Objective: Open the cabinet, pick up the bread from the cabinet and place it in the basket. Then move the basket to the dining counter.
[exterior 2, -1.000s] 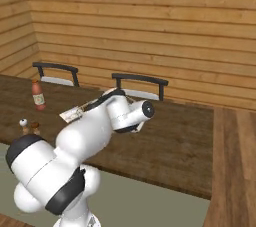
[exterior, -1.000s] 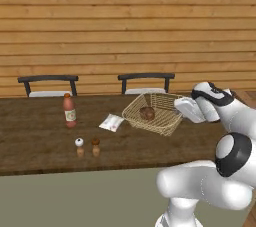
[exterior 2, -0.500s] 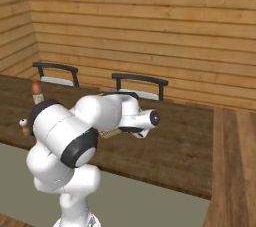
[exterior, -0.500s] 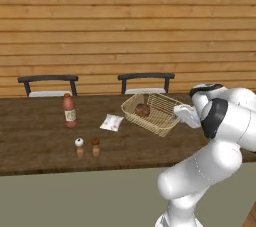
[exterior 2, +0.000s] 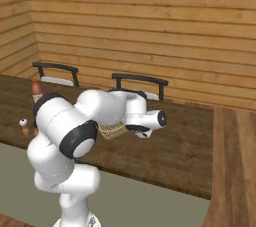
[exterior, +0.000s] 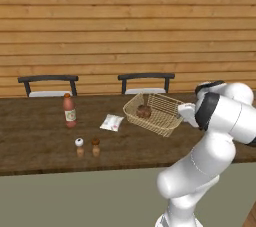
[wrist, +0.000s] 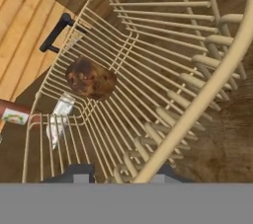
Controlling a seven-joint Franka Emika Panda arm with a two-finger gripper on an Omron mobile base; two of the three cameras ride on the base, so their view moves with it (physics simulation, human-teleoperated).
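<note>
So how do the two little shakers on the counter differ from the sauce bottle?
The two shakers are short and stubby, one white-capped, one brown-capped; the sauce bottle is taller, reddish, with a pale label. The shakers stand nearer the counter's front edge; the bottle stands further back. All stand upright on the counter.

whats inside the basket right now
One dark-brown bread bun lies on the mesh floor of the basket, toward its far side in the hand view. Through the wires you see the counter underneath. The near rim hides the part of the floor closest to the gripper.
</note>
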